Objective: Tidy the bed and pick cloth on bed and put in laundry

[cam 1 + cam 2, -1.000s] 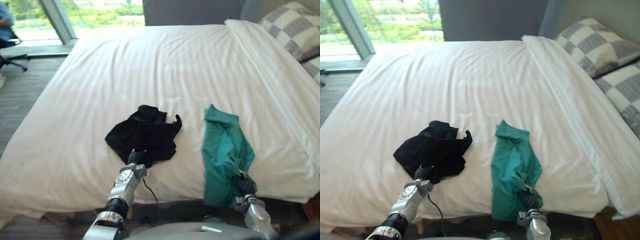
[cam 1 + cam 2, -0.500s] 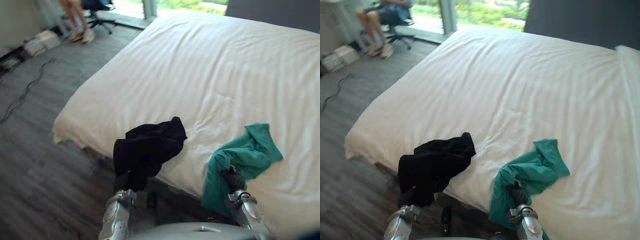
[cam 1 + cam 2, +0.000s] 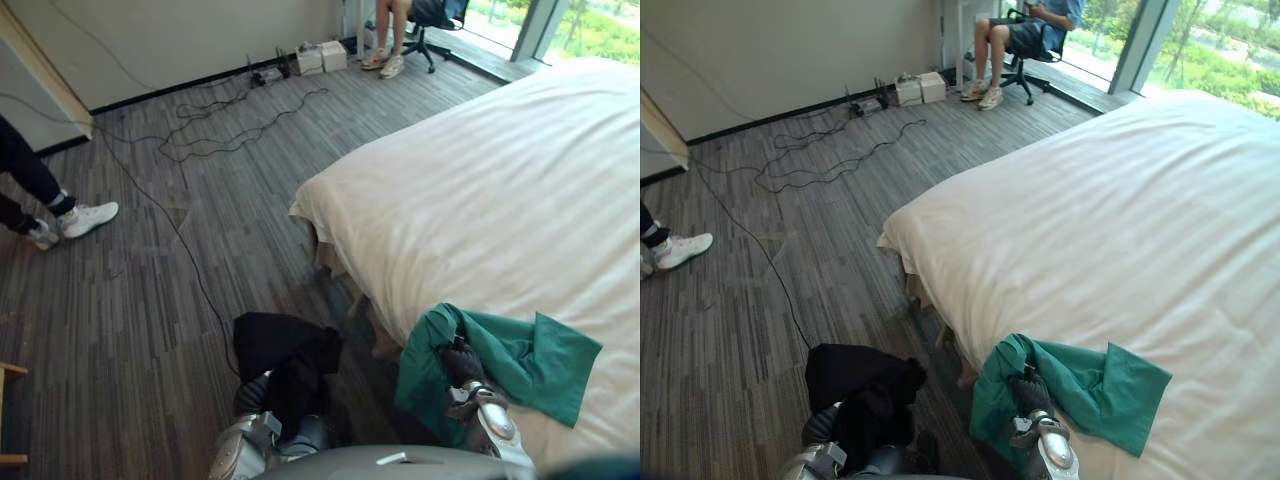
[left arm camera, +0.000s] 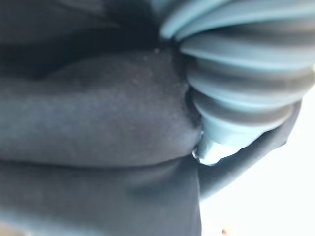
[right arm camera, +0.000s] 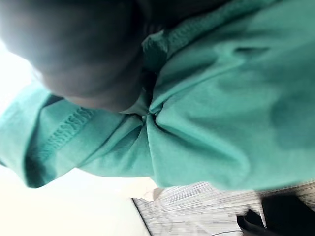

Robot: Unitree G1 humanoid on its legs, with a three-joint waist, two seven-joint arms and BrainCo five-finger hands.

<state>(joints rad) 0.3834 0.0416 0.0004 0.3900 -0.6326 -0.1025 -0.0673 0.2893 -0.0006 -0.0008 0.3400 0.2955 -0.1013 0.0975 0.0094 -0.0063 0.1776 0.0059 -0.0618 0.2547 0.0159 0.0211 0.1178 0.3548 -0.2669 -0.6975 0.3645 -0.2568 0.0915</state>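
A black cloth (image 3: pixel 285 355) hangs bunched over the floor beside the bed, clear of the mattress, with my left hand (image 3: pixel 250 393) shut on it from below. The left wrist view has that black cloth (image 4: pixel 98 123) pressed against the hand's ribbed cover (image 4: pixel 246 73). A green cloth (image 3: pixel 530 355) lies at the near edge of the white bed (image 3: pixel 500 170), partly drooping over the side. My right hand (image 3: pixel 462 365) is shut on a gathered fold of it; the green cloth (image 5: pixel 221 123) bunches tightly under the hand in the right wrist view.
Grey wood floor (image 3: pixel 150 300) stretches left of the bed, with black cables (image 3: pixel 220 130) and small boxes (image 3: pixel 320 57) by the wall. A person sits on an office chair (image 3: pixel 1025 30) near the window. Another person's legs and white shoes (image 3: pixel 60 220) stand at far left.
The whole view has swung left toward the floor. The black cloth has come off the bed and now hangs over the floor. The green cloth has been pulled to the bed's edge.
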